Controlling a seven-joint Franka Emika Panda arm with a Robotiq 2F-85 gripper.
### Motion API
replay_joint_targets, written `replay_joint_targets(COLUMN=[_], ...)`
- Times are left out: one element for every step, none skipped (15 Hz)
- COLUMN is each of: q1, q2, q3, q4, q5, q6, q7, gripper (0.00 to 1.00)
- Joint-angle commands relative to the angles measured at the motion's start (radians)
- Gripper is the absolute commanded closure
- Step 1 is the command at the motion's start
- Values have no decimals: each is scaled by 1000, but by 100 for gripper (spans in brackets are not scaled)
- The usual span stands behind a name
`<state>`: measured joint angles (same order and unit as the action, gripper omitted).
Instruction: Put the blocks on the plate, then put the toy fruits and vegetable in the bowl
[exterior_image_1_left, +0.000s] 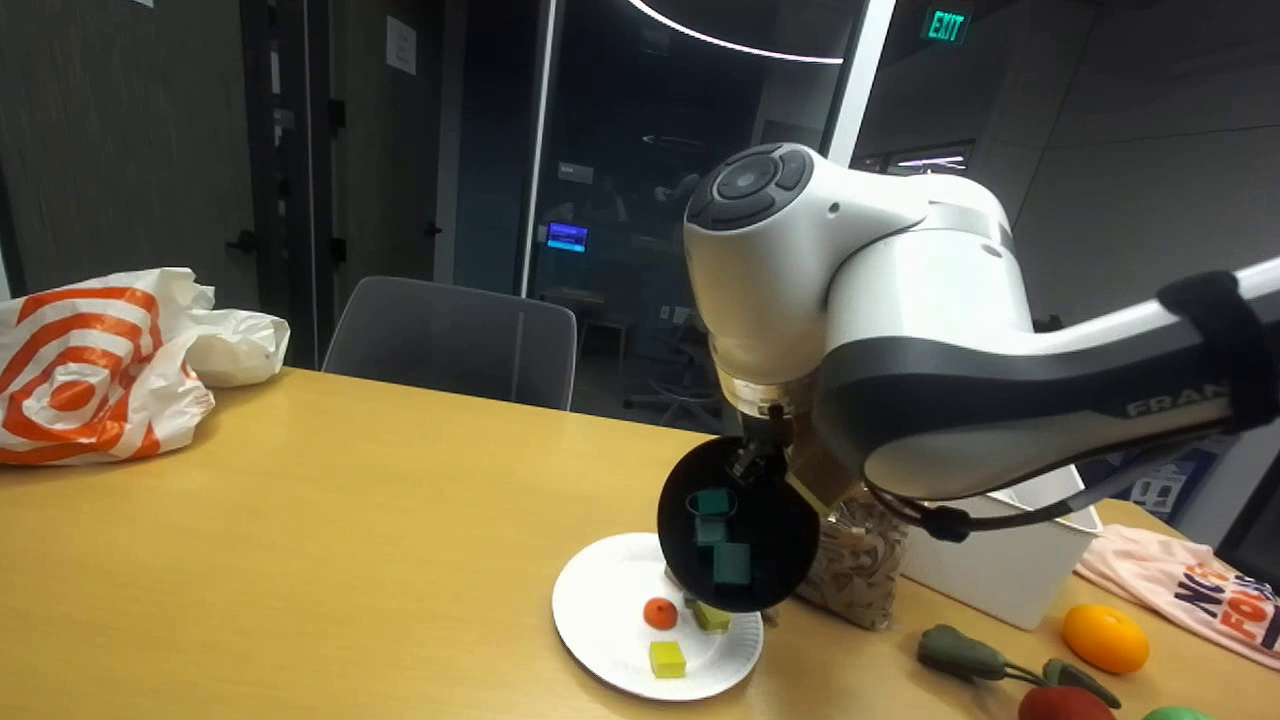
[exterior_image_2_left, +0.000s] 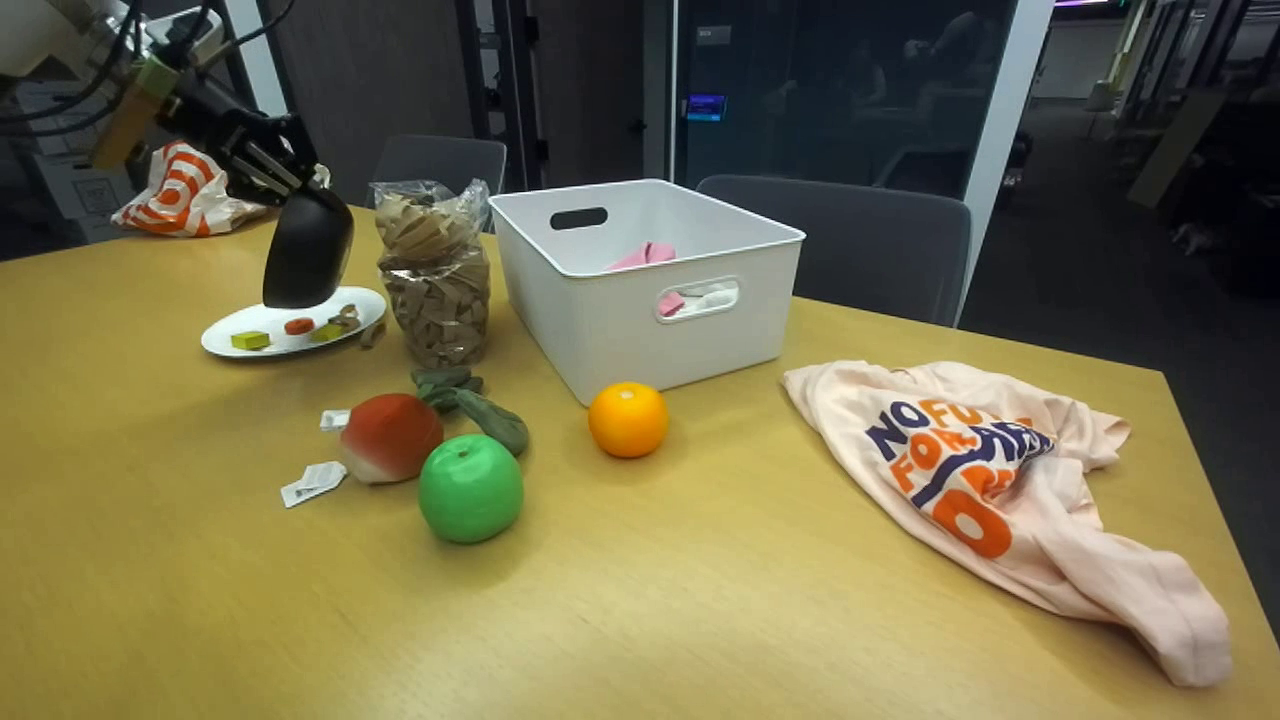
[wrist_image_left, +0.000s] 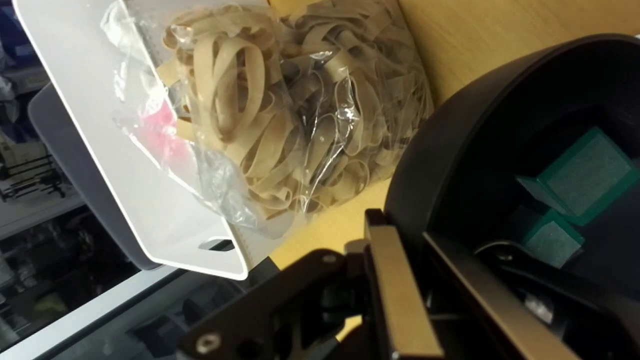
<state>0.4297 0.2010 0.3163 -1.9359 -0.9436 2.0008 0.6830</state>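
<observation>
A dark glass wall (exterior_image_1_left: 640, 190) and a grey chair (exterior_image_1_left: 450, 340) stand behind the far edge of the yellow wood-topped bench (exterior_image_1_left: 350, 560), and the flat round white plate (exterior_image_1_left: 595, 610) lies well in from that edge. The black claw (wrist_image_left: 404, 230) is clamped on the wall of the round black bowl (exterior_image_2_left: 308, 250), its jaws pinching it from either side, and holds it steeply tilted above the plate. The step in hand looks like pouring: to do it well, bring the bowl's lower rim over the plate's middle, keep it low, then tip it slowly so that the small teal blocks (exterior_image_1_left: 732, 563) slide out instead of bouncing onto the bench. If they cling, a gentle shake should do, with the grip firm. Those blocks lie inside the bowl, lower than the claw; two yellow blocks (exterior_image_1_left: 667, 660) and a small orange-red round piece (exterior_image_1_left: 660, 613) already sit on the plate below. The glossy orange ball (exterior_image_2_left: 628, 420), bright green toy apple (exterior_image_2_left: 471, 488), red-and-white toy fruit (exterior_image_2_left: 392, 438) and longish dark-green toy vegetable (exterior_image_2_left: 495, 418) lie well apart from the claw, between the plate and the bench's side edge near which a pale pink printed cloth (exterior_image_2_left: 1000, 500) is spread.
</observation>
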Motion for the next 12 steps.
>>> replay_joint_targets(q1=[22, 26, 27, 29, 33, 34, 35, 35, 35, 34, 35, 36], q2=[-3, -5, -9, -15, -20, -22, -25, -27, -29, -32, -34, -36], q3=[0, 3, 6, 9, 12, 15, 19, 23, 27, 30, 33, 35], q4=[-25, -35, -47, -61, -75, -83, -89, -96, -101, -107, -111, -115], q5=[-119, -147, -170, -196, -229, -251, -272, -292, -306, -320, -338, -366], q6=[11, 8, 9, 10, 8, 6, 0, -5, -7, -9, -12, -17], q7=[98, 124, 150, 178, 209, 230, 252, 272, 288, 302, 317, 333], gripper=[93, 93, 93, 93, 93, 93, 93, 93, 93, 93, 93, 93])
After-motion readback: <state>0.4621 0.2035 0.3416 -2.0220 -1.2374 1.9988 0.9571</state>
